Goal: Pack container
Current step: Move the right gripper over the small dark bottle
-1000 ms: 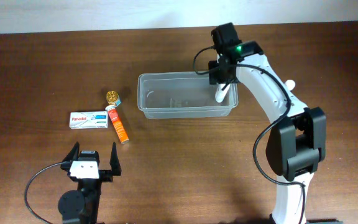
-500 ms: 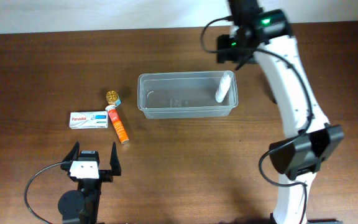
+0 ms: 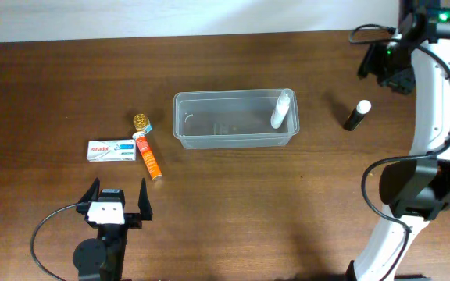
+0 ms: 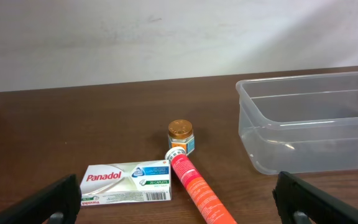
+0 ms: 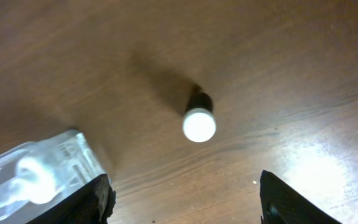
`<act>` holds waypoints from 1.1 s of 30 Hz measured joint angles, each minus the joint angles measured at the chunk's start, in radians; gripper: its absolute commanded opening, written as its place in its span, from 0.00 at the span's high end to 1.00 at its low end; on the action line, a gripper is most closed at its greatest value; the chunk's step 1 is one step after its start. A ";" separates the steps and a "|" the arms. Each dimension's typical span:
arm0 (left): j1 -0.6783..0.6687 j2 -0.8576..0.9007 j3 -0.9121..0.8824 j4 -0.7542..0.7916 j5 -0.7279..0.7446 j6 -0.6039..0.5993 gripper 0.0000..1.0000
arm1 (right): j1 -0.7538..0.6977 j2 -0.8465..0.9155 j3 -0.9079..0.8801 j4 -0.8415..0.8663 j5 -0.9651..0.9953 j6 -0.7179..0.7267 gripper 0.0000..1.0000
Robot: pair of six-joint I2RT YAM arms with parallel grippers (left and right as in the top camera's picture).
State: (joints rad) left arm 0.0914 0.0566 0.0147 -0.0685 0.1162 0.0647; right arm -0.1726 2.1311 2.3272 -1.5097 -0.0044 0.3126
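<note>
Container (image 3: pixel 235 119): clear rectangular plastic tub, upright near the middle of the table (image 3: pixel 233 226), long side running left to right. Contents: one white tube (image 3: pixel 280 109), propped at a slant against the right end wall.

Black bottle (image 3: pixel 356 115), white cap: standing on the wood to the right of the tub, apart from it (the right wrist camera looks almost straight down on the cap).

Panadol box (image 3: pixel 113 151): lying flat, left of the tub and well apart from it.

Orange tube (image 3: pixel 148 157): lying just beside the box's right end, white cap pointing toward the jar.

Jar (image 3: pixel 141 121), gold lid: upright, close to the orange tube's cap (touching or not, hard to say).

Left gripper (image 3: pixel 118 190): at the near edge, fingers spread wide, nothing between them.

Right gripper (image 5: pixel 185 193): over the far right of the table, above the black bottle, fingers well apart, holding nothing.
</note>
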 measured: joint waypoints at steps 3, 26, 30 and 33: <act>0.000 0.000 0.000 0.000 0.000 0.000 0.01 | -0.011 0.000 -0.051 0.035 -0.002 -0.002 0.31; 0.000 0.000 0.000 0.000 0.000 0.000 0.00 | -0.034 0.000 -0.439 0.321 -0.016 -0.002 0.31; 0.000 0.000 0.000 0.000 0.000 0.000 0.00 | -0.034 0.000 -0.483 0.376 -0.016 -0.002 0.31; 0.000 0.000 0.000 0.000 0.000 0.000 0.00 | -0.034 0.000 -0.496 0.399 -0.016 -0.004 0.31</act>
State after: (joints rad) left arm 0.0914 0.0566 0.0147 -0.0685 0.1162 0.0647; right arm -0.2062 2.1311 1.8309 -1.1107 -0.0204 0.3084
